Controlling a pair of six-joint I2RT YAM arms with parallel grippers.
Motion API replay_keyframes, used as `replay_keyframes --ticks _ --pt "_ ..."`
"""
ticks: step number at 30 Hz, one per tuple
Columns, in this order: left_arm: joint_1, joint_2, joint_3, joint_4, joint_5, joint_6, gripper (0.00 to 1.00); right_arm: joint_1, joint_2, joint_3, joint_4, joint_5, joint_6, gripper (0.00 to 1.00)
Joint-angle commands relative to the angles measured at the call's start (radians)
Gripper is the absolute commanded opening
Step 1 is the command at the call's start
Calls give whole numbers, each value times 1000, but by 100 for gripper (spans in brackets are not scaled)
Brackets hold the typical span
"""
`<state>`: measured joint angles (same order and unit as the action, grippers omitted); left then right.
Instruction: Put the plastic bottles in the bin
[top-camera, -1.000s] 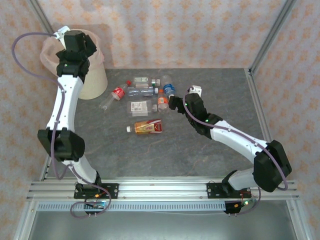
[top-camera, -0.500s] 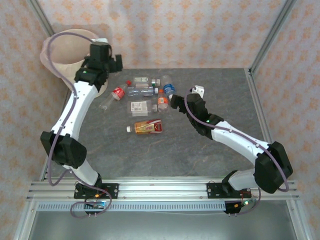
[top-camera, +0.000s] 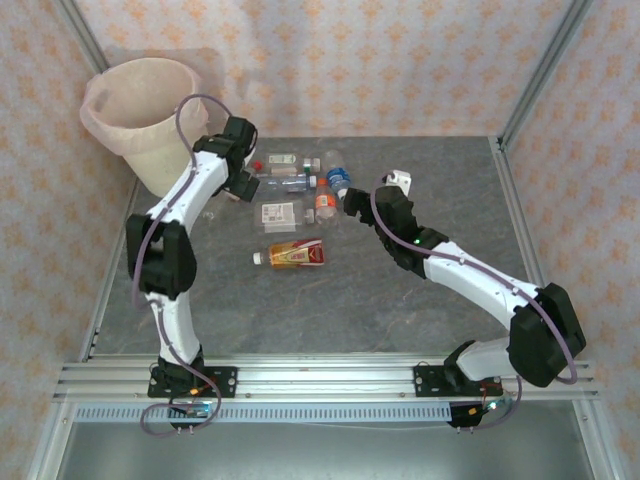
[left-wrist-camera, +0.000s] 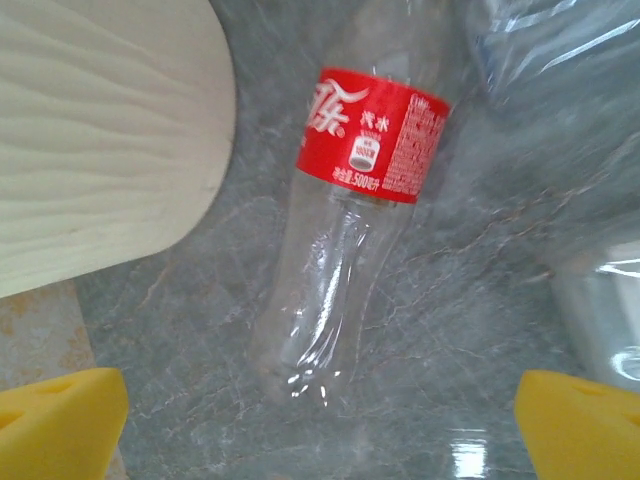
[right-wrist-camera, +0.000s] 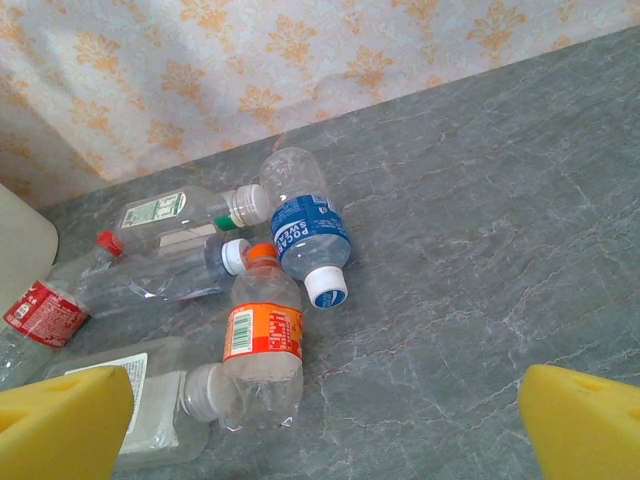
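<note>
Several plastic bottles lie in a cluster on the grey table at mid-back. A clear red-label bottle (left-wrist-camera: 350, 230) lies directly below my left gripper (left-wrist-camera: 320, 430), which is open and hovers above it beside the bin (top-camera: 140, 110). The gripper's yellow fingertips (left-wrist-camera: 55, 420) stand wide apart, clear of the bottle. My right gripper (right-wrist-camera: 325, 430) is open and empty, just right of the cluster. In front of it lie an orange-label bottle (right-wrist-camera: 262, 345), a blue-label bottle (right-wrist-camera: 308, 235), a green-capped bottle (right-wrist-camera: 190, 208) and a white-capped clear one (right-wrist-camera: 160, 280).
An amber bottle (top-camera: 295, 255) lies alone nearer the arms, and a white-label bottle (top-camera: 278, 213) sits at the cluster's front. The bin wall (left-wrist-camera: 100, 130) is close on the left gripper's left. Patterned walls and metal posts enclose the table.
My left arm has swung from over the bin down and right to hover over the red-label bottle. The right arm has barely moved. Both grippers stay open.
</note>
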<state>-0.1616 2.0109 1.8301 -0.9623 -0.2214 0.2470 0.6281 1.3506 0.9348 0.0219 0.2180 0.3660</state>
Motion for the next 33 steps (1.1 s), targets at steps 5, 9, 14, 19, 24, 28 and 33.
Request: replay_keyframes --ticks 5,9,14,19,24,28,33 --pt "62 190 186 -107 -12 62 100 -6 -35 -24 -7 38 4 99" --pt "66 267 244 -90 -3 103 100 -8 -44 -31 -7 51 1 99" --pt "71 332 272 -61 10 132 97 -8 -44 -31 -9 52 6 99" --pt "81 384 293 -40 60 140 89 -10 -38 -27 -8 52 5 99" --pt "90 423 309 -43 60 130 79 -10 -31 -24 -6 49 11 99" --pt "89 408 315 -46 40 108 65 -11 -30 -24 -4 50 8 99" --pt "90 362 350 -46 7 54 56 -10 -25 -22 -8 37 7 99"
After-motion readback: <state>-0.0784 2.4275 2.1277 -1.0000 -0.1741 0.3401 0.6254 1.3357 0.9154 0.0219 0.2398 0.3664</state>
